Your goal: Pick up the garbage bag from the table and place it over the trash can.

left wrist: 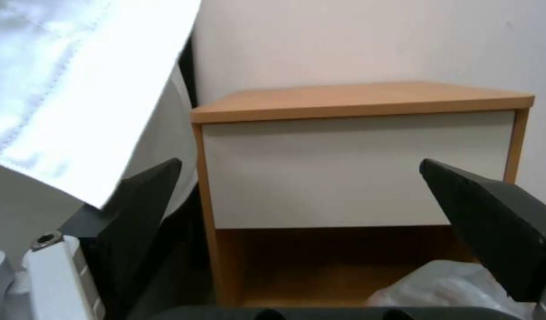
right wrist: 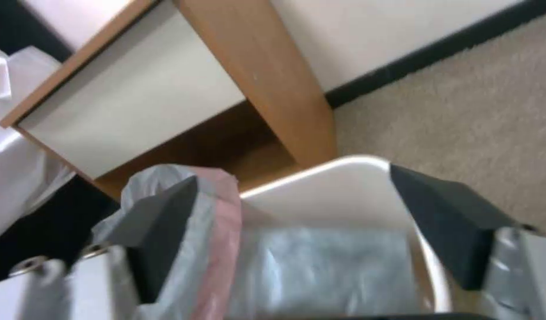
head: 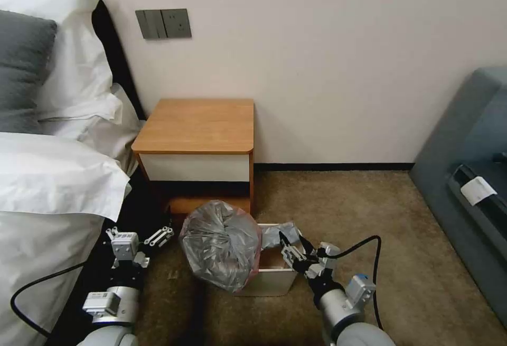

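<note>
I see the garbage bag (head: 222, 245) bunched over the left side of the trash can (head: 272, 280), which stands on the carpet just in front of the table (head: 198, 124) — part of it lies down inside. My right gripper (head: 292, 248) hangs over the can's right rim, fingers wide, holding nothing. My left gripper (head: 138, 240) waits left of the bag — fingers also spread.
</note>
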Tool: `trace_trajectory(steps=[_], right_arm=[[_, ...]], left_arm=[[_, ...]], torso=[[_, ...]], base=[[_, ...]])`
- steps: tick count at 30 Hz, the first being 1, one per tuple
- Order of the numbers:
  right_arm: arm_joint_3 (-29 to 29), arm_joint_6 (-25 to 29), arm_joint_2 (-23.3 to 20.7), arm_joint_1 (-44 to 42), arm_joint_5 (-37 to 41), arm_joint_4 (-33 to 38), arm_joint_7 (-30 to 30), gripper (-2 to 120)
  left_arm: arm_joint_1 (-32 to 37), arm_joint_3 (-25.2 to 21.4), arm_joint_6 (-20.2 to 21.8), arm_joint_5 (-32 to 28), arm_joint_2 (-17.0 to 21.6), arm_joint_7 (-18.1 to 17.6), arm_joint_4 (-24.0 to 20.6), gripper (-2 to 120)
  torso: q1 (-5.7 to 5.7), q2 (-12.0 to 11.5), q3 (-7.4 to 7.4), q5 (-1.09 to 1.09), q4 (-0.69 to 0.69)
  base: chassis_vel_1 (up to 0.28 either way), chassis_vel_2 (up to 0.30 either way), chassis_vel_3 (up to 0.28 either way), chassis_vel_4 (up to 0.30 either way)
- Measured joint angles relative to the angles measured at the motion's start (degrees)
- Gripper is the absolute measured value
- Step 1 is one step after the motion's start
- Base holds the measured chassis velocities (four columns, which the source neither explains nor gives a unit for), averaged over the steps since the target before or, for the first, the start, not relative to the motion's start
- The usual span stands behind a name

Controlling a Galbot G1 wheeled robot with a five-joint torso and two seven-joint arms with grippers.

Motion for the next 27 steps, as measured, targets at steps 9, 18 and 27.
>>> trace_trajectory(steps=[9, 18, 27], right_arm=[[0.12, 2.39, 0.08, -1.73, -2.17, 3.50, 0.37, 100], [0.55, 2.84, 1.46, 0.30, -2.80, 5.12, 0.88, 100], [1.14, 2.93, 3.06, -0.16, -1.24, 5.86, 1.59, 100]], left_arm=[[0.08, 1.43, 0.65, 0.90, -0.16, 0.03, -0.69, 100], [0.09, 7.92, 5.04, 3.50, -0.10, 0.46, -2.65, 100], [-3.48, 15.21, 15.81, 6.27, 2.02, -4.60, 0.12, 100]], torso=[[0.00, 0.00, 0.00, 0.00, 0.00], [0.00, 0.00, 0.00, 0.01, 0.00], [0.00, 0.00, 0.00, 0.00, 0.00]], base=[[0.000, 0.000, 0.000, 0.000], [0.000, 0.000, 0.000, 0.000], [0.000, 0.000, 0.000, 0.000]])
